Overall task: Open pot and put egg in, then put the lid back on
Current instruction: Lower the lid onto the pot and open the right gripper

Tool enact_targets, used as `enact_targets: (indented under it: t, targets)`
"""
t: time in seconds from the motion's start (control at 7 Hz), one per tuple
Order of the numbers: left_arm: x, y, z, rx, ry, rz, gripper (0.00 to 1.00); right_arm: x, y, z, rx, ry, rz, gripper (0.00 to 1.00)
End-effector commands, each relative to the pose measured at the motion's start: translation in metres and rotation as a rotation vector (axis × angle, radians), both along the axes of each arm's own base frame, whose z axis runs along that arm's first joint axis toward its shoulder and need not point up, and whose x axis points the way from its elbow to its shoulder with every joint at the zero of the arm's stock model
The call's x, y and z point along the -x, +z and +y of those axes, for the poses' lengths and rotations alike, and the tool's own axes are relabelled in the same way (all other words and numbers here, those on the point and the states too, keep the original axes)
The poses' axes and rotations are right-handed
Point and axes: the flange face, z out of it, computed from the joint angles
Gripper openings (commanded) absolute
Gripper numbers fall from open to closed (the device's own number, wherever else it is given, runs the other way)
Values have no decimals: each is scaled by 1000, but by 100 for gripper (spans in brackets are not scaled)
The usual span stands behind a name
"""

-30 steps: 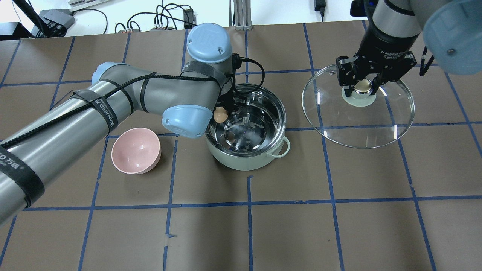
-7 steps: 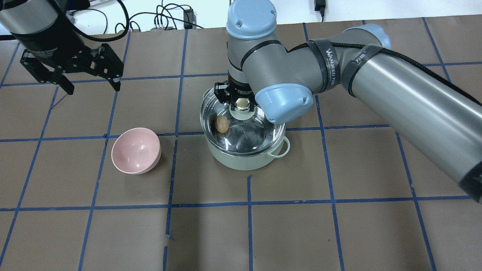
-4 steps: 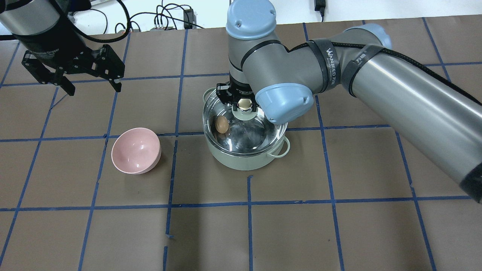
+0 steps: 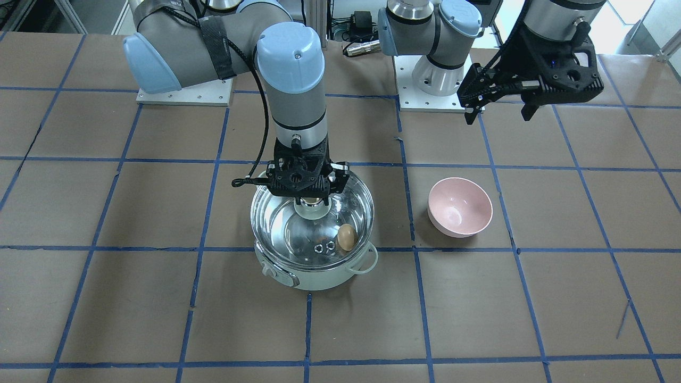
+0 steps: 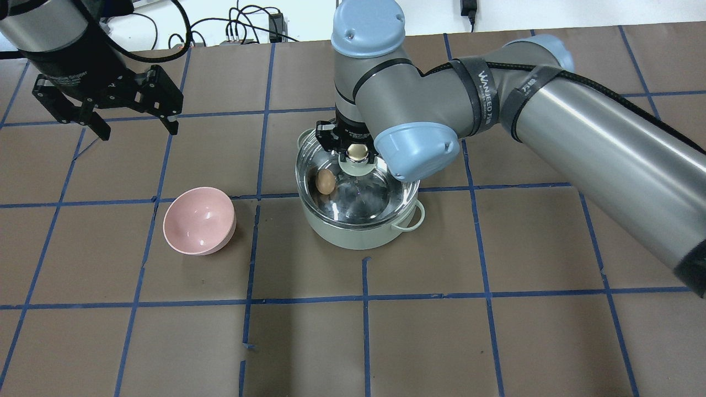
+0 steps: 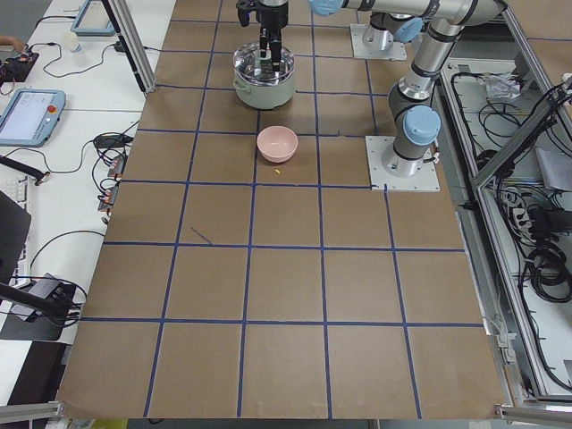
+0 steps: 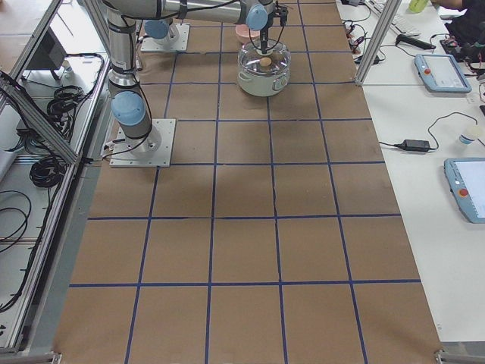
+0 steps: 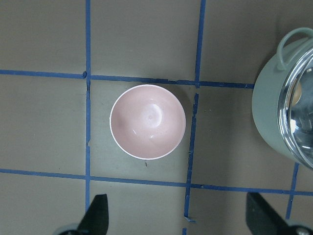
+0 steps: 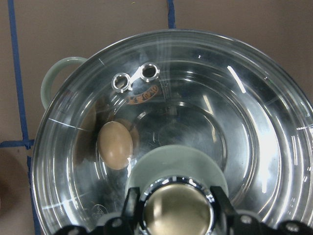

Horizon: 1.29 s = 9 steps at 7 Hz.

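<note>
Your right arm (image 5: 551, 118) reaches over the middle of the surface (image 5: 441, 342) with its wrist turned straight down. The right end effector (image 5: 357, 151) is clamped on the knob (image 9: 177, 211) of the lid (image 9: 254, 122). The lid covers the mouth of the pot (image 5: 358, 234) directly beneath that end effector, rim lined up with rim; you cannot tell whether it is fully seated. The egg (image 5: 325, 181) lies inside the pot under the glass, below and just beside the clamped fingers. Your left end effector (image 5: 135, 129) hangs raised, fingers spread wide, gripping nothing. The pink bowl (image 5: 198, 220) sits beneath it, well apart from the pot, with bare surface between them.
</note>
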Motion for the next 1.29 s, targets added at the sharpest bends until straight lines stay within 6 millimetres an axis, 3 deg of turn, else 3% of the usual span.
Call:
enact_targets:
  t: [0.0,0.14,0.43,1.14]
  targets:
    - [0,-1,0,-1,0,0,100,-1,1,0,0,-1,-8,39]
    - [0,-1,0,-1,0,0,100,-1,0,0,1,-1,-9,49]
    - [0,-1,0,-1,2,0,100,-1,0,0,5,-1,-9,57]
    - [0,-2,0,-4,2,0,100,1,2,-2,13,-1,0,61]
